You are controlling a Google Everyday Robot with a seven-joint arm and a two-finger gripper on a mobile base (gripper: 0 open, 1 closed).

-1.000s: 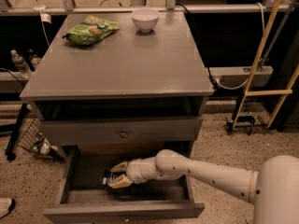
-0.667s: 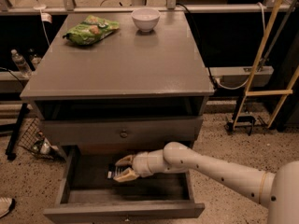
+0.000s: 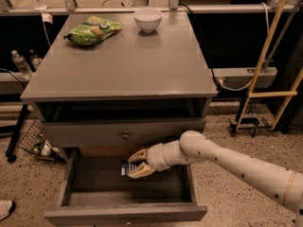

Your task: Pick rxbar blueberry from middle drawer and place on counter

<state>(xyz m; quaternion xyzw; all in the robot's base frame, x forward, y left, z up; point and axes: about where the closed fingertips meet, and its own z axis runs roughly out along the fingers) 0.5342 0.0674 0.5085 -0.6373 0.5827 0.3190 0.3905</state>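
Grey middle drawer (image 3: pixel 158 186), lower centre | rxbar blueberry (image 3: pixel 124 168) is gripped by tool (image 3: pixel 137 163), jaws closed on it | tabletop (image 3: pixel 123 65) is located straight up-frame.

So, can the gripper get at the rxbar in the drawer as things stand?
Likely yes: the drawer is open, nothing covers the rxbar, and the gripper is inside, seemingly clamped on the bar.

One grey counter (image 3: pixel 128 65) holds one green snack bag (image 3: pixel 92 30) and one white bowl (image 3: pixel 147 19). Below are one closed drawer front with one round knob (image 3: pixel 125 136) and one open middle drawer (image 3: pixel 94 186). One rxbar blueberry (image 3: pixel 123 168) sits between the two fingers of one gripper (image 3: pixel 132 167) over that drawer.
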